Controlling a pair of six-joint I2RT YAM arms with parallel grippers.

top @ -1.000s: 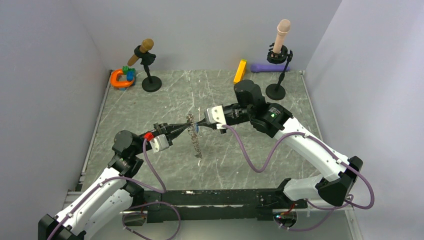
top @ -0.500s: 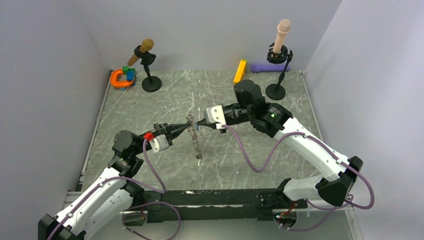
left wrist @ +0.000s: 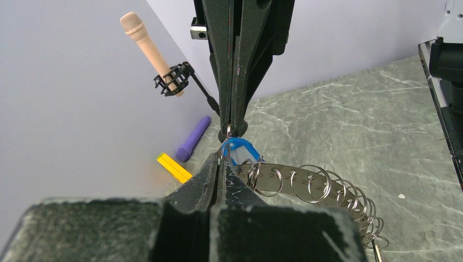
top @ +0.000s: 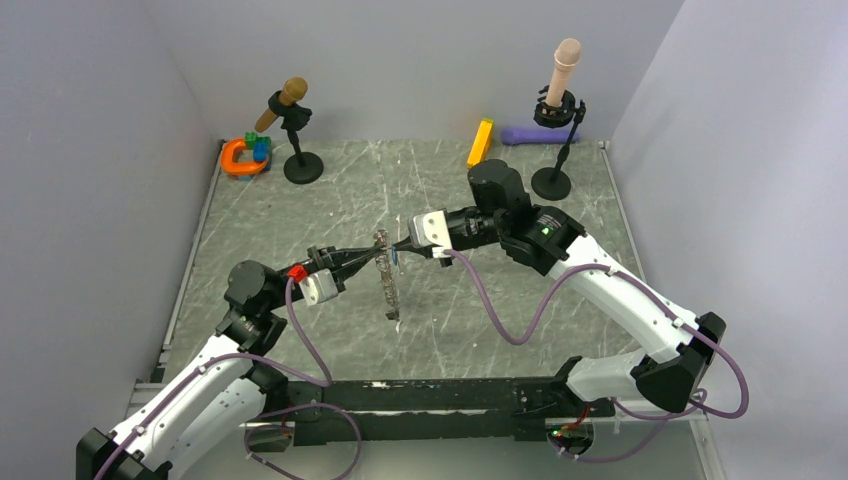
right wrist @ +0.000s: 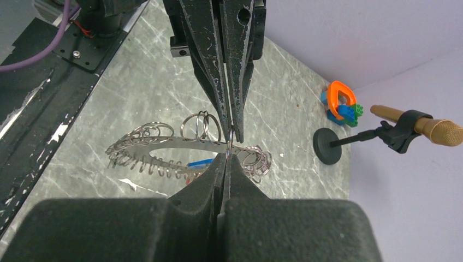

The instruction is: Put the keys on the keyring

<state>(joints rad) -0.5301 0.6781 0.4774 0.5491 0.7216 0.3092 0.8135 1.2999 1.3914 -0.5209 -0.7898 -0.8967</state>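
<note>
Left hand and right hand grip the keyring between them.

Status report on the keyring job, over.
Left hand and right hand both shut, pinching the ring tip to tip. Ring held off the table, blue key at the pinch. Nothing in the way.

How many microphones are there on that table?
2. A gold-brown microphone is on a stand at the back left, beside the orange toy; a beige microphone is on a stand at the back right. None appears hidden.
</note>
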